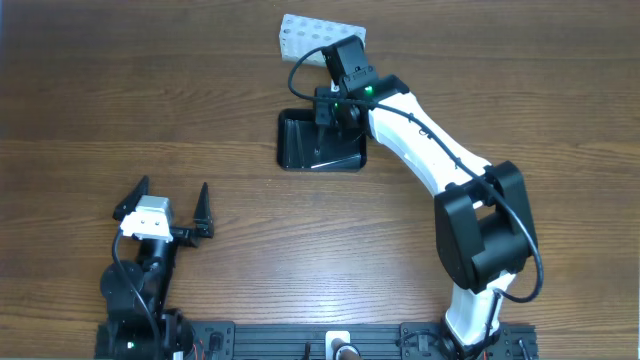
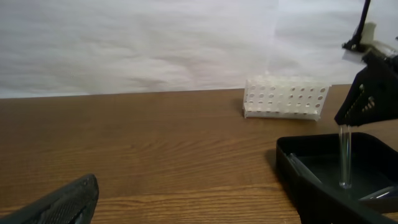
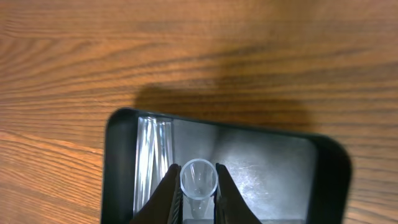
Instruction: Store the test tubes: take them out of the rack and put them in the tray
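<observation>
Clear test tube (image 2: 344,155) upright, pinched in right gripper (image 3: 198,183), over black tray (image 3: 280,168), left gripper (image 1: 173,190) wide

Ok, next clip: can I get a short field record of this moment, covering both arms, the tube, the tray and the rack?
right gripper: shut on a test tube, above the tray
test tube: clear, upright, lower end down inside the tray; contact with the floor cannot be told
tray: black, on the wooden table
other tubes: lying along two tray walls
rack: white, beyond the tray, apart from it
left gripper: open, holding nothing, near its base
task state: held tube not yet released
</observation>
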Tool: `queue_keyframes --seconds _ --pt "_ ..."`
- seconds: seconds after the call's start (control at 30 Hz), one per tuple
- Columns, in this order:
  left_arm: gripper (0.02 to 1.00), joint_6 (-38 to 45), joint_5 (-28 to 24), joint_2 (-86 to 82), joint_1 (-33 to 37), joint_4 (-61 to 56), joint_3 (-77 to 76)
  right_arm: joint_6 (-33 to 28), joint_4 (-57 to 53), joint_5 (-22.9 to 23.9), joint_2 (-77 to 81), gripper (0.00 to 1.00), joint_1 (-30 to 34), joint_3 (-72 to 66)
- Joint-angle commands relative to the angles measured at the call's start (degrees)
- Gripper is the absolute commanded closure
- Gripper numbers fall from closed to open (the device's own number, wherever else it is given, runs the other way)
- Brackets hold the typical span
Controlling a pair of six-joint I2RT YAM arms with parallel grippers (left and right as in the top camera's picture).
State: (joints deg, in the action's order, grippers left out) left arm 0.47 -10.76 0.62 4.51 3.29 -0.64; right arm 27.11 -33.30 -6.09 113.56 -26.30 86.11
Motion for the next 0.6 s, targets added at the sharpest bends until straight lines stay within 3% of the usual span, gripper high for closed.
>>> queue_keyframes --seconds 0.03,0.6 --pt "0.018 0.81 -0.76 -0.28 -0.26 0.02 0.31 1.81 0.28 -2.08 1.73 0.915 -0.42 -0.09" --pt "0.018 0.81 -0.76 -0.28 -0.26 0.02 0.31 1.79 -0.09 -2.01 3.80 0.781 -0.42 -1.86"
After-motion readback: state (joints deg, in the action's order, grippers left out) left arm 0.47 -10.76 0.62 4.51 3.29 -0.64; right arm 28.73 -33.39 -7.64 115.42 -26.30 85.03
